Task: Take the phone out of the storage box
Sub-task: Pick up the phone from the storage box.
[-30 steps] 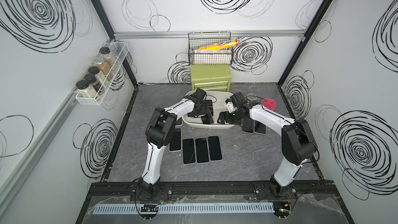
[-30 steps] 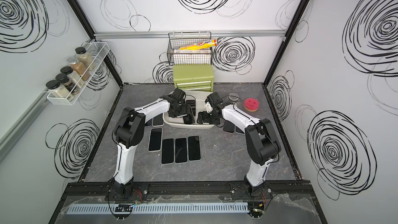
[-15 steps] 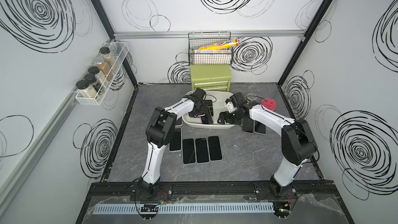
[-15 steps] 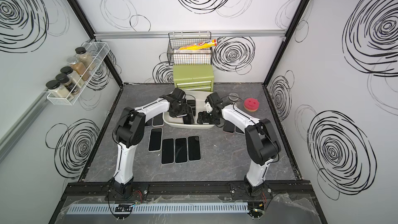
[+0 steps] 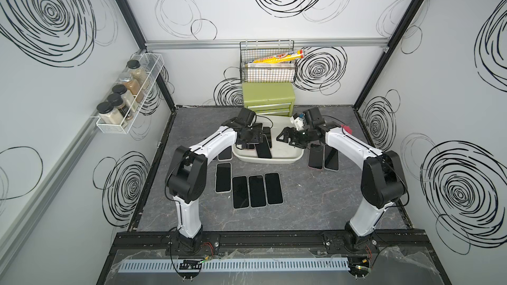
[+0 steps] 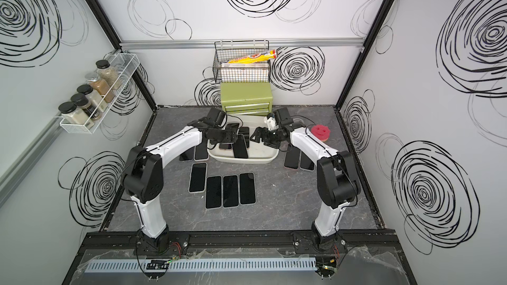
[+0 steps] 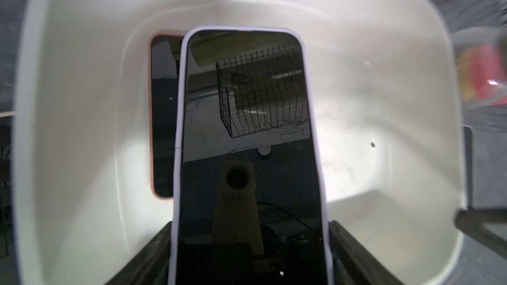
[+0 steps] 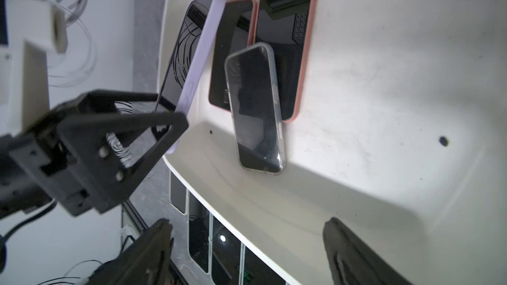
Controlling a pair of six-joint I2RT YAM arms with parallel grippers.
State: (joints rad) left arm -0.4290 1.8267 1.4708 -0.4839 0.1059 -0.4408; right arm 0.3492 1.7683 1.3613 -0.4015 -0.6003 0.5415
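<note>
My left gripper (image 7: 249, 234) pinches the lilac-cased black-screen phone (image 7: 247, 100) between its fingers (image 7: 148, 256), tilted over the off-white plastic storage box (image 7: 82, 100), while my right gripper (image 8: 247, 239) hangs spread wide.

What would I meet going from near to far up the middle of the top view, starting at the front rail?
Black metal front rail → row of three black-screened phones → shallow off-white plastic storage box → green metal drawer chest → black wire basket on the back wall.
</note>
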